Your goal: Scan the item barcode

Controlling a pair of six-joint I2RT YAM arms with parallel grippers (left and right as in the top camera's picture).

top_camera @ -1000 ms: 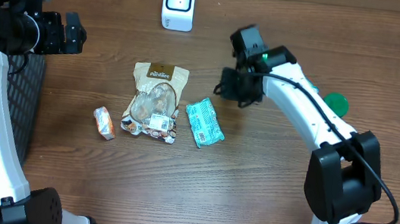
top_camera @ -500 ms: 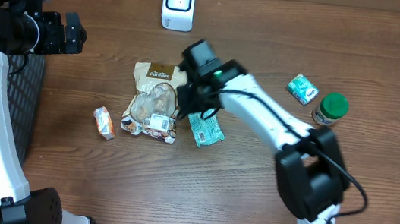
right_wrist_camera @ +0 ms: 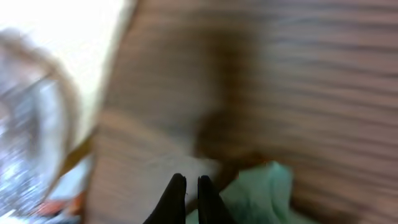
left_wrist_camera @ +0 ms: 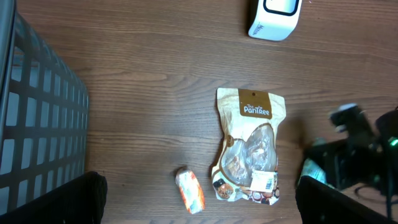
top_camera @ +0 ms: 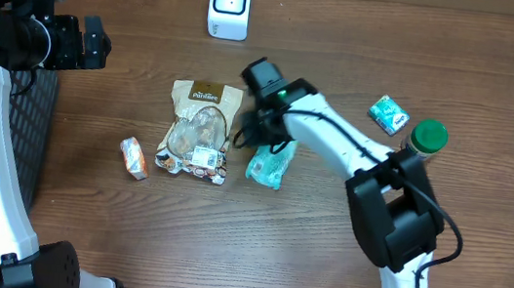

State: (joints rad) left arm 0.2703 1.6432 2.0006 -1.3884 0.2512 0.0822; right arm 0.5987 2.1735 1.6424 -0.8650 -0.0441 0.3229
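At the right gripper (top_camera: 256,136), tips pressed together, right by the green packet (top_camera: 270,165) on the table (top_camera: 302,258). Next to that, a brown bag (top_camera: 200,129) marked "PaniTree", snacks showing inside. Far left, left gripper (top_camera: 95,43) spread wide, holding nothing.

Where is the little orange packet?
In the overhead view, the little orange packet lies left of centre, between the dark basket and the brown snack pouch, close to the pouch's lower left corner but not touching it.
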